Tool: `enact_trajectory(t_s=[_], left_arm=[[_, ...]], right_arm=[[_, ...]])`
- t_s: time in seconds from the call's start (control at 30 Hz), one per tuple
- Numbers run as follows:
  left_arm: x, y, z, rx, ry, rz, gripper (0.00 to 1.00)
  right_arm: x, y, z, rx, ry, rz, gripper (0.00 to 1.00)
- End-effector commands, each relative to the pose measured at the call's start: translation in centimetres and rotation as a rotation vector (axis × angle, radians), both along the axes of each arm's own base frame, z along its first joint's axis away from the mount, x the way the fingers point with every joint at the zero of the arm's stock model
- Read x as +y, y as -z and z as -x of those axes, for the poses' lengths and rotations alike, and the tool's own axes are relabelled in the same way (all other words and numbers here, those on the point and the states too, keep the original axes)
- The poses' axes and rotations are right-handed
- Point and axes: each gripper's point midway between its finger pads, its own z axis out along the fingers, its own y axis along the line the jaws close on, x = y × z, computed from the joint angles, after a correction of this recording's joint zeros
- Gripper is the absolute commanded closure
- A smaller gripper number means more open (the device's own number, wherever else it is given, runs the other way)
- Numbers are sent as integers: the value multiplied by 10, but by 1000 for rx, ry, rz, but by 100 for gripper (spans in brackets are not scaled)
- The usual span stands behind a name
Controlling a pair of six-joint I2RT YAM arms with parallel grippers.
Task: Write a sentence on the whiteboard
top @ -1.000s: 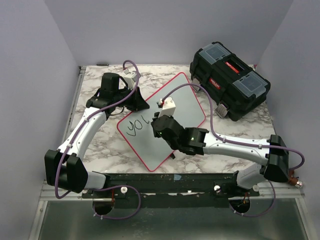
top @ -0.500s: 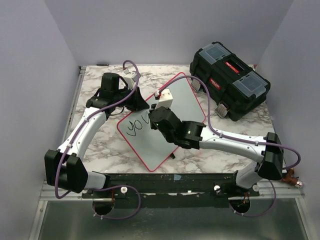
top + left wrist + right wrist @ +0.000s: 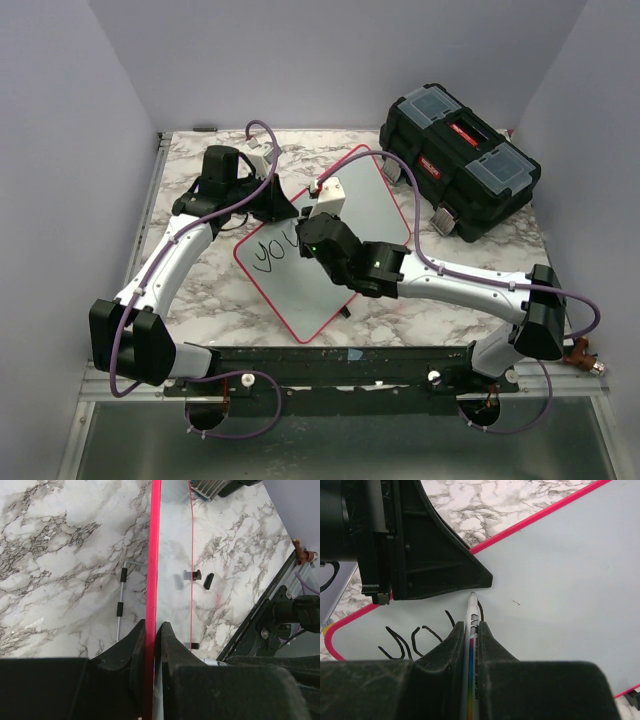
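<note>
Marble-patterned white-and-grey tabletop (image 3: 200,290) — carries every item listed below.

Large flat glossy white whiteboard with a thin red-pink rim and rounded corners (image 3: 375,215) — held tilted up cornerwise over the middle of the tabletop, between the two arms, one corner pointing at the near edge.

Black plastic toolbox with clear lid compartments and a red label (image 3: 460,170) — far right of the tabletop, just beside the whiteboard's far right corner.

Left pincer, black, two-fingered (image 3: 151,626) — pressed together on the whiteboard's far left edge, one finger on each face and the red rim running between them.

Right pincer, black, two-fingered (image 3: 470,626) — over the middle of the whiteboard, pinching the marker pen.

White barrelled marker pen with a rainbow stripe and small print (image 3: 472,607) — held lengthwise between the right pincer's fingers, its tip at the board's surface close to the left pincer's finger.

Black handwritten sentence (image 3: 272,252) — only the letters "you" show, near the whiteboard's left corner; a short fresh stroke sits just beside the pen tip.

Thin grey metal rod with two black sleeves (image 3: 120,607) — flat on the tabletop beside the whiteboard's rim.

Small black edge clips (image 3: 209,581) — seen in the left wrist view by the whiteboard.
</note>
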Motion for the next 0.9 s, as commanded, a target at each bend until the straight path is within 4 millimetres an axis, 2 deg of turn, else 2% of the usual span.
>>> enact_trajectory(t_s=[0.0,0.2,0.33,0.77,0.87], left_arm=[[3,13,12,-8,29,-77,100],[3,12,12,-9,29,-77,100],[3,12,12,-8,28,-76,100],[3,9,14,-19,28,-73,100],[3,9,14,-21,31,-72,100]], right_arm=[[0,26,5,58,-14,2,99],[-7,47,14,106,-29,11,99],[-13,53,20,127,-28,1,99],[-31,59,26,148,-3,8,100],[-37,49,23,119,15,16,99]])
